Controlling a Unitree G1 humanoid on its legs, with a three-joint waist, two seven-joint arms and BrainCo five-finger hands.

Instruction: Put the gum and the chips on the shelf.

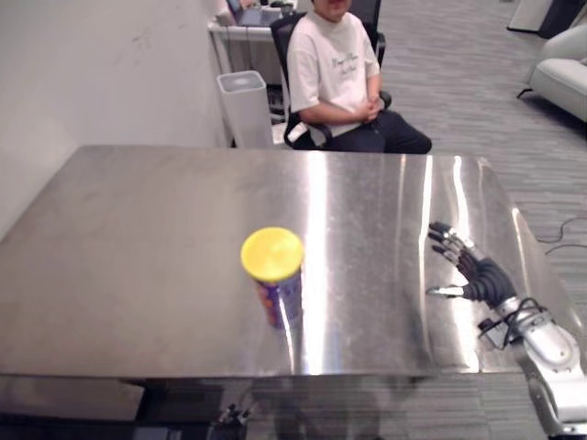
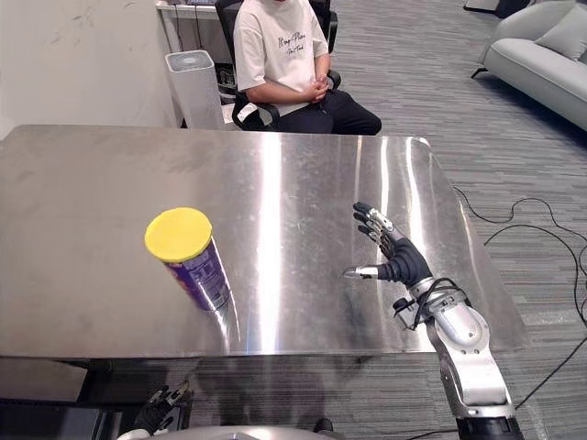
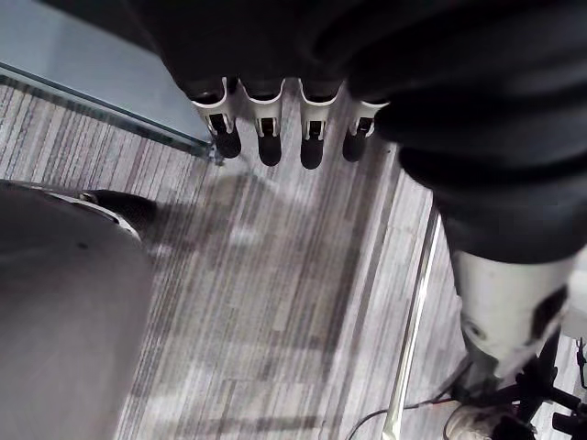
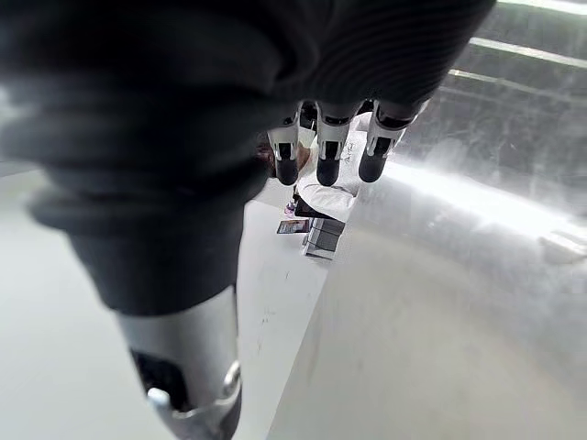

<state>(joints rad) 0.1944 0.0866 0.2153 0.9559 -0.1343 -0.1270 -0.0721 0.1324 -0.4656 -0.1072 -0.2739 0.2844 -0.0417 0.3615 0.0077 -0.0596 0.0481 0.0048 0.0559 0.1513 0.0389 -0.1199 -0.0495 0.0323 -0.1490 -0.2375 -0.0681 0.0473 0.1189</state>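
Bare steel table (image 1: 138, 275) with just one chips can (image 1: 278, 291) on it, standing upright left of the middle with its yellow lid (image 1: 272, 254) on, so no telling what's inside. One person (image 1: 335, 73) sits in a chair behind the far edge. Right robot hand (image 2: 396, 259) is over the table's right side, fingers straight, thumb out, holding nothing, well apart from the can; left robot hand (image 3: 267, 137) hangs relaxed and empty above the carpet.
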